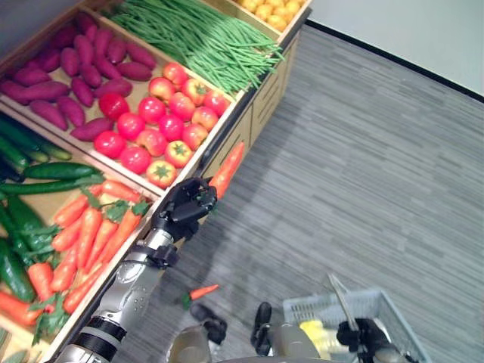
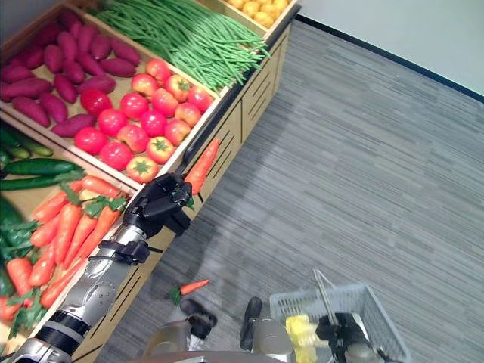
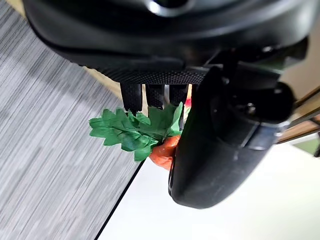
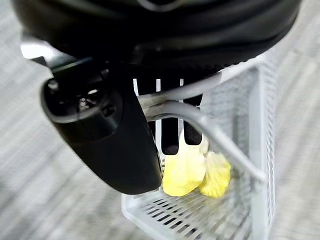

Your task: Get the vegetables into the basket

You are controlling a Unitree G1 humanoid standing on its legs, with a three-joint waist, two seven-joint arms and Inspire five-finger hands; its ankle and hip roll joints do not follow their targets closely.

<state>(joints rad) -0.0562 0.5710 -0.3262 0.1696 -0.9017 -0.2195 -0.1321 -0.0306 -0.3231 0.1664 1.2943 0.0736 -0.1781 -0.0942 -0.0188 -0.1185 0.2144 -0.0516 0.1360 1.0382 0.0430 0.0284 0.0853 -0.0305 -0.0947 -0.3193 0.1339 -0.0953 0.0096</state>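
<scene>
1. Left hand (image 1: 185, 206) is curled tight round a carrot (image 1: 226, 169), which points off toward 1 o'clock past the stand's edge.
2. Right hand (image 1: 361, 333) grips the basket (image 1: 393, 310) handle, down at 5 o'clock.
3. Another carrot (image 1: 200, 292) lies on the floor.

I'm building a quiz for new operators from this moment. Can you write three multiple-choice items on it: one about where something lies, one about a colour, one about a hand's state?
1. Where does the small loose orange carrot lie?
A. on the grey floor
B. in the basket
C. among the tomatoes

2. What colour are the items inside the grey wire basket?
A. purple
B. yellow
C. red

3. What is the left hand doing?
A. hanging open
B. gripping an orange carrot with green leaves
C. pressing the beans

Answers: 1 A, it lies on the carpet below the shelf; 2 B, yellow pieces show through the mesh; 3 B, its fingers curl round the carrot, while the right hand holds the basket's handle.
</scene>
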